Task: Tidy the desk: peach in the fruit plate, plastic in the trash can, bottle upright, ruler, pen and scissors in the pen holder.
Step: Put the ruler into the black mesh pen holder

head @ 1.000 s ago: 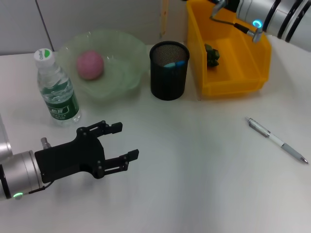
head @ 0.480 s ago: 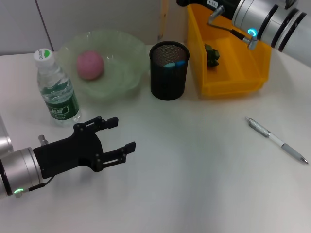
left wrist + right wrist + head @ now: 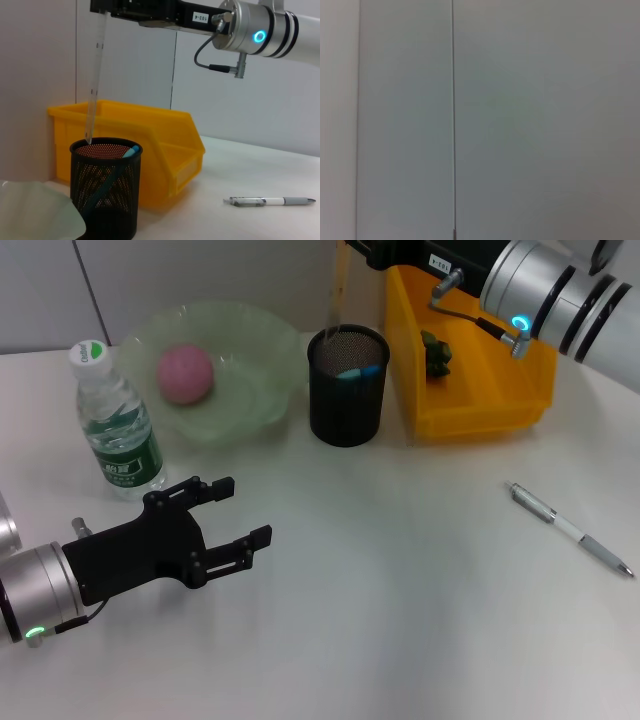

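Note:
My right gripper is shut on the top of a clear ruler, which hangs upright. The ruler's lower end sits at the rim of the black mesh pen holder. A blue handle pokes out of the holder. The pen lies on the table at the right. A pink peach rests in the green plate. The bottle stands upright. My left gripper is open and empty, low at the front left.
The yellow bin stands right of the holder, with a dark green crumpled piece inside. A grey wall closes the back. The right wrist view shows only wall panels.
The right arm has lowered the ruler slightly over the pen holder. The left gripper has drifted slightly left and away from me.

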`<action>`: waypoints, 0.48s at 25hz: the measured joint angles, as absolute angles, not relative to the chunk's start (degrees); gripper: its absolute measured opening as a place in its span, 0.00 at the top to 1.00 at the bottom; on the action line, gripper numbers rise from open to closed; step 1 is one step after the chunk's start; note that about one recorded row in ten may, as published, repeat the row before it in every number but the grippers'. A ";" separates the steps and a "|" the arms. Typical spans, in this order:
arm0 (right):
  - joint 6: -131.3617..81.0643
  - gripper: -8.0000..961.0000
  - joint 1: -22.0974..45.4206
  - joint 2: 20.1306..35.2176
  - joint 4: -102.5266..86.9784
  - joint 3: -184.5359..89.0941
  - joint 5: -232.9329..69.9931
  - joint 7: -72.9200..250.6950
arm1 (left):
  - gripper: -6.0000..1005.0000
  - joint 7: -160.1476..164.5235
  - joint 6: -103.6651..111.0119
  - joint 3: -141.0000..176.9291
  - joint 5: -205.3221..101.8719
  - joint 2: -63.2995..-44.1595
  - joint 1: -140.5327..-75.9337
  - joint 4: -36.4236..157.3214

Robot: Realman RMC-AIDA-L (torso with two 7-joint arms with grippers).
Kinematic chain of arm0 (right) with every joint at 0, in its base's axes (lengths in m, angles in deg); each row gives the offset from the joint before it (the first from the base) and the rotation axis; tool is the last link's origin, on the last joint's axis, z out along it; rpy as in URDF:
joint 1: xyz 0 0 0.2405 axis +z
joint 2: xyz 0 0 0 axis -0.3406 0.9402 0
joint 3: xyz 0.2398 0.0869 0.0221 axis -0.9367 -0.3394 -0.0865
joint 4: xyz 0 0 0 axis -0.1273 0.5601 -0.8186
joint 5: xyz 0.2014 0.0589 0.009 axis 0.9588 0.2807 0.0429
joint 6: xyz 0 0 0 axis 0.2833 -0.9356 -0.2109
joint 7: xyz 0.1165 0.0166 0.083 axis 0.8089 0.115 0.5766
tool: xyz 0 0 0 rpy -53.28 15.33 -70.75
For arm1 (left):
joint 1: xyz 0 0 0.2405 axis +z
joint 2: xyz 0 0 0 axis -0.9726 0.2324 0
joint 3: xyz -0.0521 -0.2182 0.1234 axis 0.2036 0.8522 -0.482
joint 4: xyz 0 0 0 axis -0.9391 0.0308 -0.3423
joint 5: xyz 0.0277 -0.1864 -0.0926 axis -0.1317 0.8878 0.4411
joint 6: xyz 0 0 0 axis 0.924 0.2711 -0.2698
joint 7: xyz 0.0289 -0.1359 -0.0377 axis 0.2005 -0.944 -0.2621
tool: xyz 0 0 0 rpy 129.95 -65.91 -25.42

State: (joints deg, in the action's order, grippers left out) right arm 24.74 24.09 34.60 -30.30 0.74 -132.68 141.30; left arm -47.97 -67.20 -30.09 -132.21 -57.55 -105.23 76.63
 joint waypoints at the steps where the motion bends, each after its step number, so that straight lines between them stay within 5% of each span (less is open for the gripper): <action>1: 24.74 0.60 23.97 34.60 -30.30 0.74 -132.68 141.37 | 0.21 -48.17 -67.18 -30.09 -132.20 -57.55 -105.21 76.62; 12: 23.92 0.60 22.83 34.57 -29.96 2.15 -132.92 141.83 | 0.21 -49.24 -66.92 -30.09 -131.81 -57.55 -105.03 76.61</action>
